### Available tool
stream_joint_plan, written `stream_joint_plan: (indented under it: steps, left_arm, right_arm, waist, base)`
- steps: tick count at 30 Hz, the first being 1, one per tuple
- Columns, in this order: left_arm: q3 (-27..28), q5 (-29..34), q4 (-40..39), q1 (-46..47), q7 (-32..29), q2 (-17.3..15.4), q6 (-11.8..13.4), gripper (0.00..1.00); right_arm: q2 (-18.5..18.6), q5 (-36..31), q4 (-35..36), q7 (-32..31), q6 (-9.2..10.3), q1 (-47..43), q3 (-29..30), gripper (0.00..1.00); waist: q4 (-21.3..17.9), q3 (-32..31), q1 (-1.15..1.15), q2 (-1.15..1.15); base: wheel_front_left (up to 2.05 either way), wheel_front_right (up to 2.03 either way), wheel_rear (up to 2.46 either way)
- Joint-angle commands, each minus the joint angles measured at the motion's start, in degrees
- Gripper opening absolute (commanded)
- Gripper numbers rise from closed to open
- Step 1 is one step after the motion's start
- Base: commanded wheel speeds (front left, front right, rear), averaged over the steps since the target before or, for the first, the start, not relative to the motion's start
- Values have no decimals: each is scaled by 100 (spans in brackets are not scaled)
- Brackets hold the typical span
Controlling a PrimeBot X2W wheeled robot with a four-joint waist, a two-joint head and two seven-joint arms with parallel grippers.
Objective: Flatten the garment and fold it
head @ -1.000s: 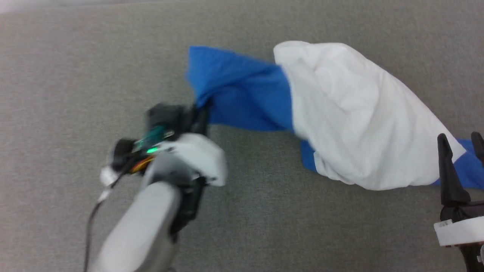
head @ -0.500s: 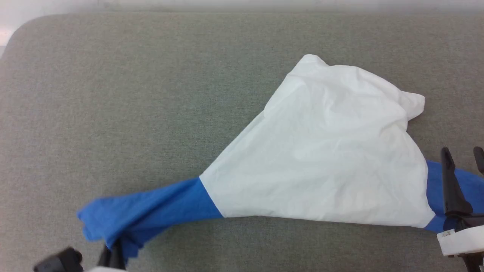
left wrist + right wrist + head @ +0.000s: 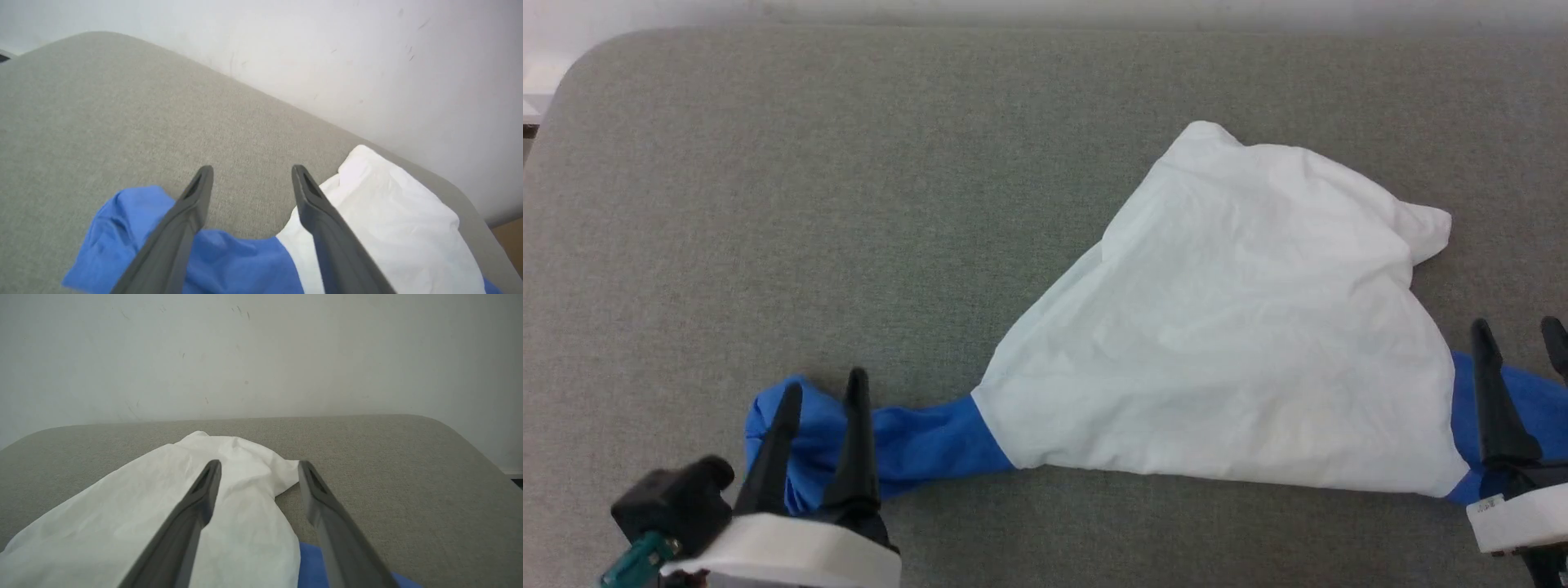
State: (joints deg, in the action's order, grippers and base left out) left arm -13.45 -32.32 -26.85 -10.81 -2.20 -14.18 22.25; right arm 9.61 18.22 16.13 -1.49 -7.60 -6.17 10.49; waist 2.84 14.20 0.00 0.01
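The garment (image 3: 1225, 343) lies crumpled on the grey surface, its white body bunched into a rough triangle with a blue sleeve stretched out to the left and blue cloth at the lower right. My left gripper (image 3: 822, 385) stands open over the left blue sleeve end (image 3: 907, 445), fingers apart with nothing pinched. In the left wrist view the left gripper (image 3: 250, 173) points past the garment (image 3: 388, 220). My right gripper (image 3: 1519, 335) is open at the right edge above the blue cloth (image 3: 1535, 408). In the right wrist view the right gripper (image 3: 259, 467) straddles the garment (image 3: 163, 522).
The grey padded table (image 3: 809, 204) spreads wide to the left and back of the cloth. A white wall (image 3: 261, 355) runs behind its far edge. The table's rounded left corner (image 3: 572, 65) lies at the top left.
The left gripper dragged the blue sleeve toward the near left edge, spreading the white body, then opened and let it go. The right gripper stayed put and open.
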Motion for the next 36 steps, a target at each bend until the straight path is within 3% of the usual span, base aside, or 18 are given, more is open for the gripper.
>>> stream_joint_plan:
  steps: [1, 5, 9, 17, 22, 27, 28, 29, 36]
  left_arm:
    - [-23, 94, -103, 179, -42, -67, -31, 100]
    - [-266, 623, -566, 1006, -535, -394, -62, 100]
    - [-758, 1226, -222, 2143, -999, -484, -236, 100]
    - [-1933, 1481, 1873, 3933, -1634, 147, -1054, 100]
    - [-2106, 1382, 3344, 4479, -1687, 470, -1307, 100]
    - [-2266, 1413, 4473, 4784, -1863, 521, -1481, 100]
    - [-2273, 1431, 4593, 4846, -1846, 526, -1488, 33]
    - [-2250, 1446, 4668, 4912, -1785, 539, -1464, 0]
    - [-2132, 1522, 4576, 5593, -1774, 433, -1530, 0]
  right_arm:
    - [6, 26, 30, -10, 11, 13, -20, 100]
    - [7, 59, 33, 7, 11, 86, -94, 100]
    - [40, 107, 13, 52, 11, 152, -98, 100]
    - [222, 230, 100, 194, 11, 393, -60, 100]
    - [306, 310, 81, 261, 11, 503, -107, 100]
    - [336, 355, 25, 305, 11, 521, -107, 100]
    - [340, 361, 17, 315, 11, 515, -98, 100]
    - [343, 369, 15, 321, 11, 511, -87, 100]
    - [302, 356, 46, 323, 11, 508, -64, 100]
  waist:
    - [-32, 33, 0, -1]
    - [-162, 165, 0, -1]
    - [-319, 354, 0, -1]
    - [-692, 785, 0, -1]
    - [-901, 963, 0, -1]
    - [-1039, 1058, 0, -1]
    - [-1049, 1060, 0, -1]
    - [-1057, 1060, 0, -1]
    - [-1021, 1008, 0, -1]
  base:
    - [0, 0, 0]
    - [0, 0, 0]
    - [0, 0, 0]
    - [0, 0, 0]
    - [0, 0, 0]
    - [0, 0, 0]
    - [0, 0, 0]
    - [0, 0, 0]
    - [0, 0, 0]
